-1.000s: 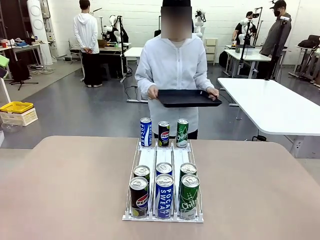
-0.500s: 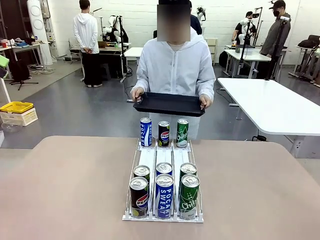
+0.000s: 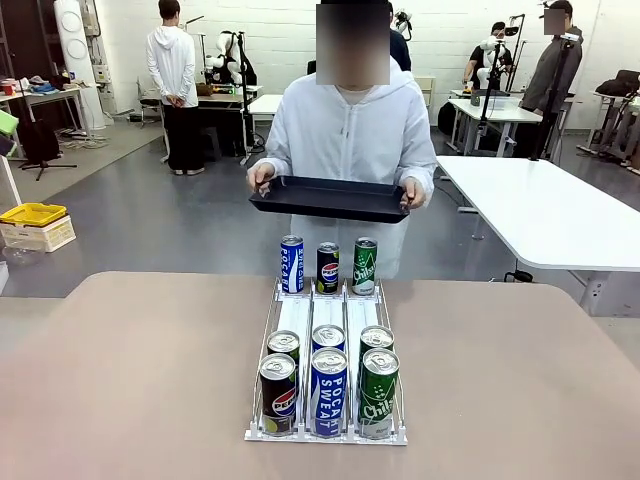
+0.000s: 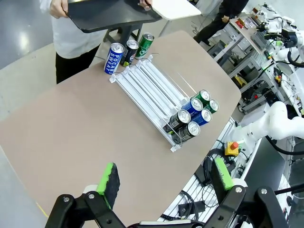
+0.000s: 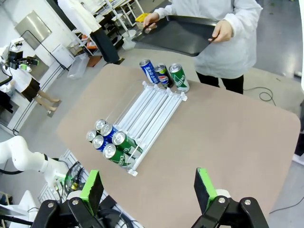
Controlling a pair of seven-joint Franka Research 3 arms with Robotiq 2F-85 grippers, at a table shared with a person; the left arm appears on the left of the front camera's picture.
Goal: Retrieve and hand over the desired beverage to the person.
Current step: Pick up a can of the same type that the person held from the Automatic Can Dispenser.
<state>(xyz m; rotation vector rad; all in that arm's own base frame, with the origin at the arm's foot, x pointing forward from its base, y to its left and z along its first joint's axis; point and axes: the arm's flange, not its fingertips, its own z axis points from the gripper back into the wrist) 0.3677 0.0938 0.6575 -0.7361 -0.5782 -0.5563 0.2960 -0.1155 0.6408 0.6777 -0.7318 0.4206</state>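
The person (image 3: 350, 135) in a white zip jacket stands at the far side of the table, both hands on a black tray (image 3: 330, 198) held at chest height. A white three-lane rack (image 3: 328, 318) lies mid-table. Three cans stand at its far end: blue Pocari Sweat (image 3: 291, 264), Pepsi (image 3: 328, 267) and green Chilsung (image 3: 365, 266). Two rows of three fill the near end (image 3: 328, 380). I cannot tell which can is the desired beverage. My left gripper (image 4: 166, 176) hangs open and empty high above the table, the rack (image 4: 147, 83) well below it. My right gripper (image 5: 148, 189) is likewise open and empty above the rack (image 5: 152, 111).
Bare brown tabletop (image 3: 130, 370) spreads wide on both sides of the rack. A white table (image 3: 560, 215) stands behind at the right and a yellow crate (image 3: 32, 214) sits on a pale box at the left. Other people stand far back.
The person still stands behind the rack, and the tray has shifted left and risen a little. Cans and rack are unmoved.
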